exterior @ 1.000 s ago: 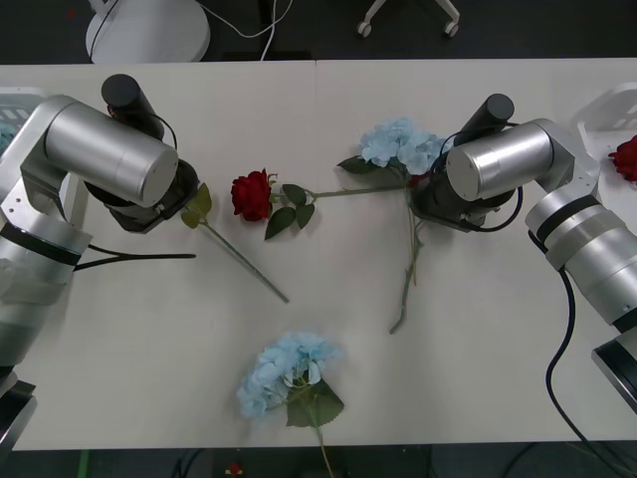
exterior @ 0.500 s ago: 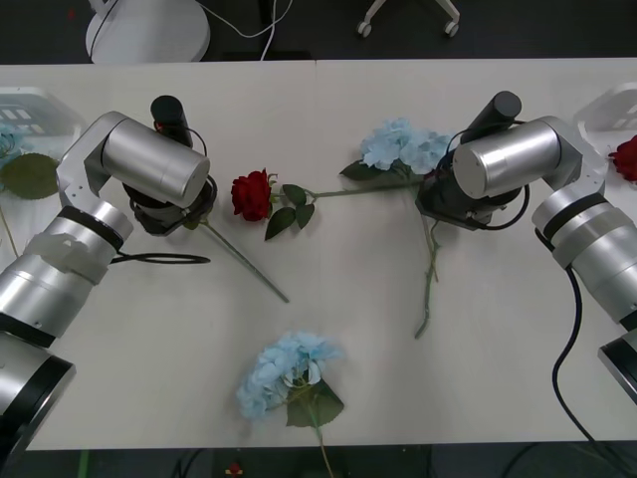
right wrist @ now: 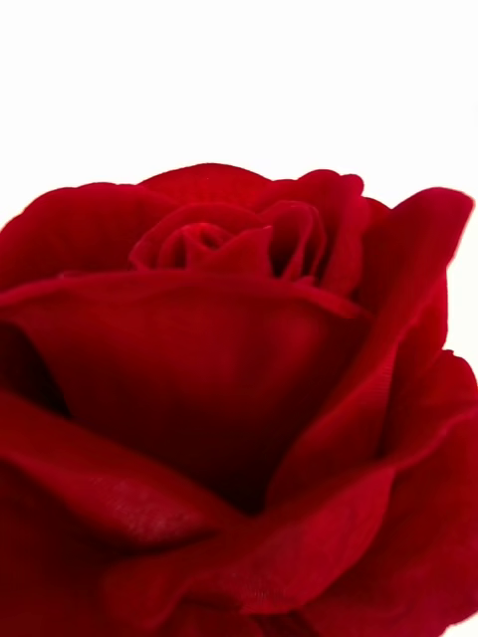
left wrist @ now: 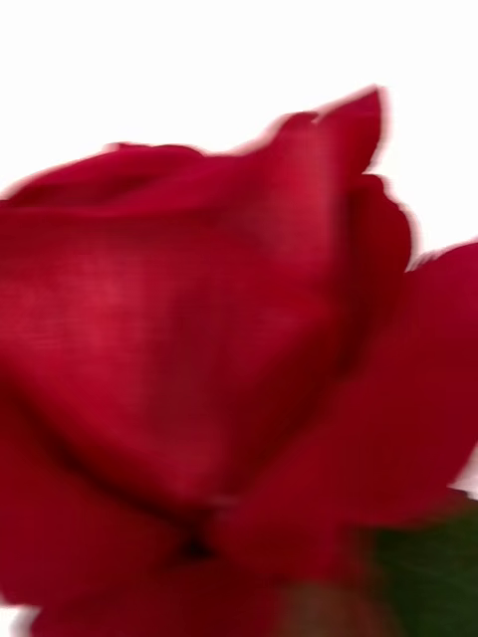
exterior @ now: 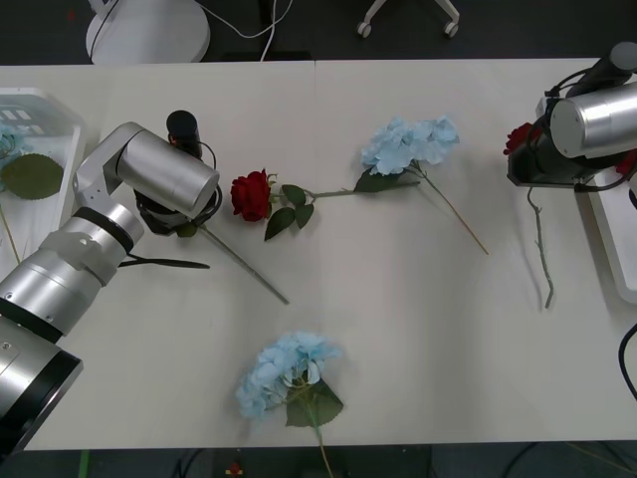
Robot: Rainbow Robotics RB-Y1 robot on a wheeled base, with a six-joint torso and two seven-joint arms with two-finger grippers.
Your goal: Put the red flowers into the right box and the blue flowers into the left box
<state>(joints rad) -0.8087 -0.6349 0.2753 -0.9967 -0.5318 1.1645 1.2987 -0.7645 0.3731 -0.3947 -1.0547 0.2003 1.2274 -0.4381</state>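
Observation:
My right gripper (exterior: 532,159) sits under its silver wrist beside the right box (exterior: 612,249), shut on a red flower (exterior: 518,137) whose stem (exterior: 542,249) hangs over the table. That bloom (right wrist: 229,398) is close before the right wrist camera. My left gripper (exterior: 177,211) is hidden under its wrist, over the upper end of a bare stem (exterior: 244,262). A red bloom (left wrist: 199,358) is close in the left wrist view. Another red flower (exterior: 252,194) lies just to the right. Blue flowers lie at the centre (exterior: 408,144) and at the front (exterior: 289,370). The left box (exterior: 60,115) holds a blue flower (exterior: 8,139).
A black cable (exterior: 164,264) runs across the table beside the left arm. A bit of red (exterior: 629,164) shows in the right box behind the right arm. Chair bases stand on the dark floor beyond the table's far edge.
The right arm lifted the red flower from beside the central blue cluster and carried it right to the right box. The left arm came down over the left red flower.

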